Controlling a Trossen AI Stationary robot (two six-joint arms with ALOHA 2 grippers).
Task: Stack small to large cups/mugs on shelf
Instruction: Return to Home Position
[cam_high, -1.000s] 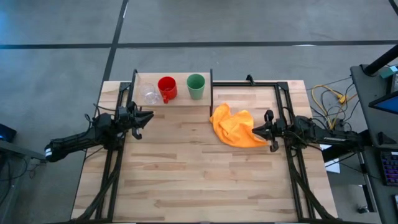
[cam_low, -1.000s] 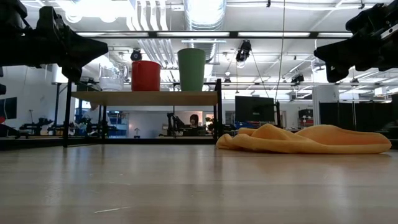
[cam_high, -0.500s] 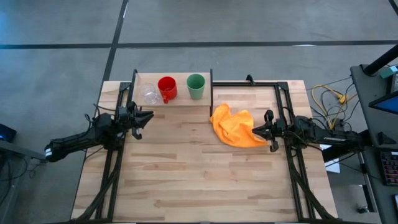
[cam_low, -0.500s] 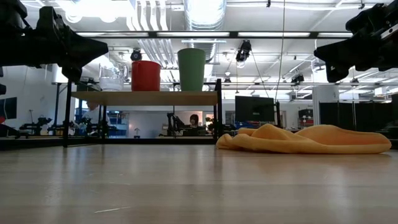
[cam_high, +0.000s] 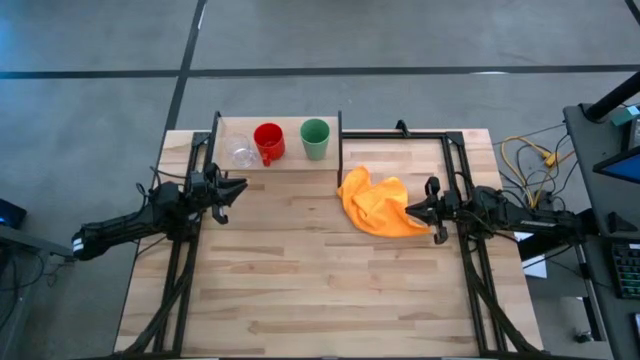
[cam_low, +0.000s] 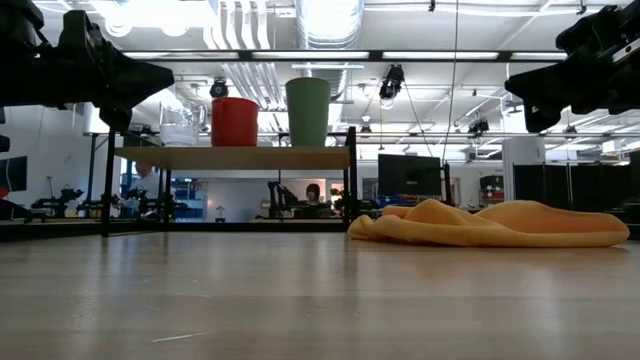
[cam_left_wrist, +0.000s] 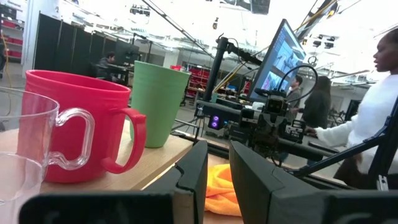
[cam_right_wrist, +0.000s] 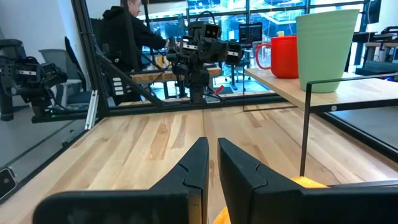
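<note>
Grey concrete floor (cam_high: 400, 40), bright ceiling lights (cam_low: 160, 12)

Even, bright overhead light fell on the table (cam_high: 300, 270) in the high view, leaving only faint shadows beside the orange cloth (cam_high: 378, 204). In the low view, ceiling lamps (cam_low: 150, 12) glared white above the shelf (cam_low: 232, 157), both arms showed as black silhouettes against them, and the tabletop nearest the lens was blurred. In the left wrist view, the clear cup (cam_left_wrist: 22, 162) beside the red mug (cam_left_wrist: 74, 124) was soft and out of focus, and the room behind was washed out by bright light.
</note>
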